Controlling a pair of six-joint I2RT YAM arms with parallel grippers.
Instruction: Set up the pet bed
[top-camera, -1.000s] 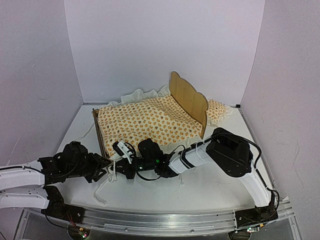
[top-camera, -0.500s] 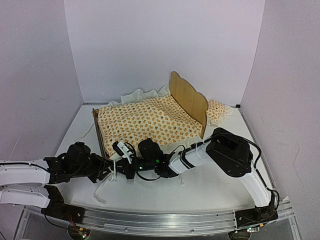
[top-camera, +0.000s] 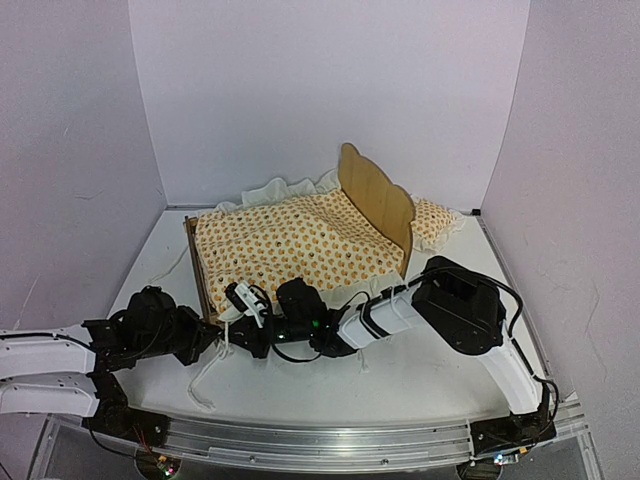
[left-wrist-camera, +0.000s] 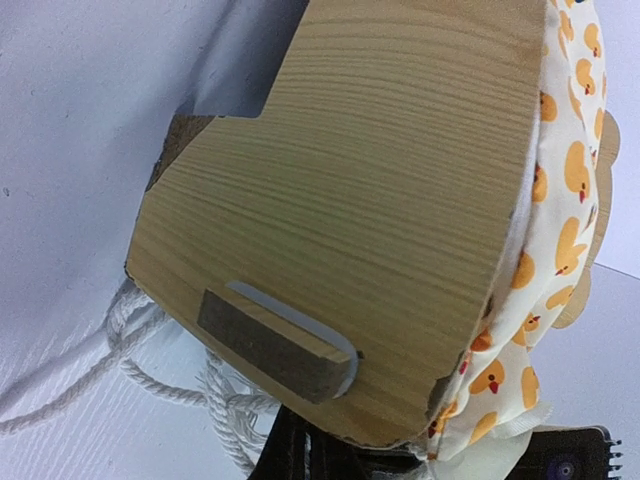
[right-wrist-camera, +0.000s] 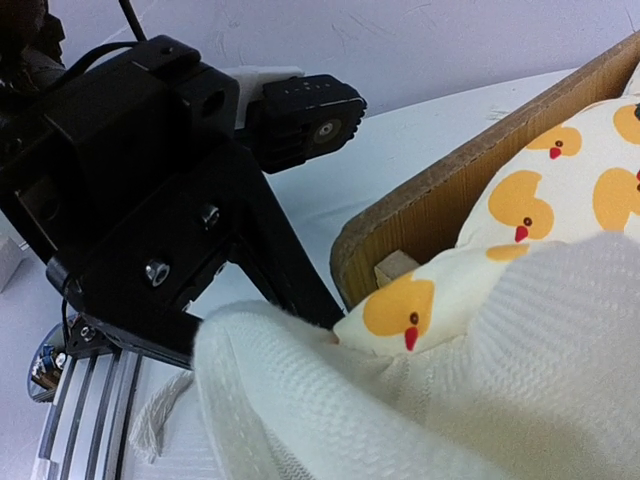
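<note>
The pet bed (top-camera: 377, 200) stands mid-table, its plywood headboard at the right and its low footboard (left-wrist-camera: 350, 200) at the near left. Orange duck-print bedding (top-camera: 290, 245) with a white ruffle (right-wrist-camera: 400, 400) lies over it. My left gripper (top-camera: 215, 333) sits at the footboard's near corner. Its dark fingers (left-wrist-camera: 300, 455) are pressed together on the ruffle's edge. My right gripper (top-camera: 240, 315) reaches the same corner from the right. The ruffle drapes over its jaws and hides them in the right wrist view.
A small matching pillow (top-camera: 435, 221) lies behind the headboard at the right. White cord (top-camera: 200, 385) trails on the table by the footboard, also visible as loops (left-wrist-camera: 130, 350) under the wood. Grey walls close three sides.
My left gripper has closed at the bedding's corner, and its arm has shifted slightly by the footboard. The right arm stays where it was.
</note>
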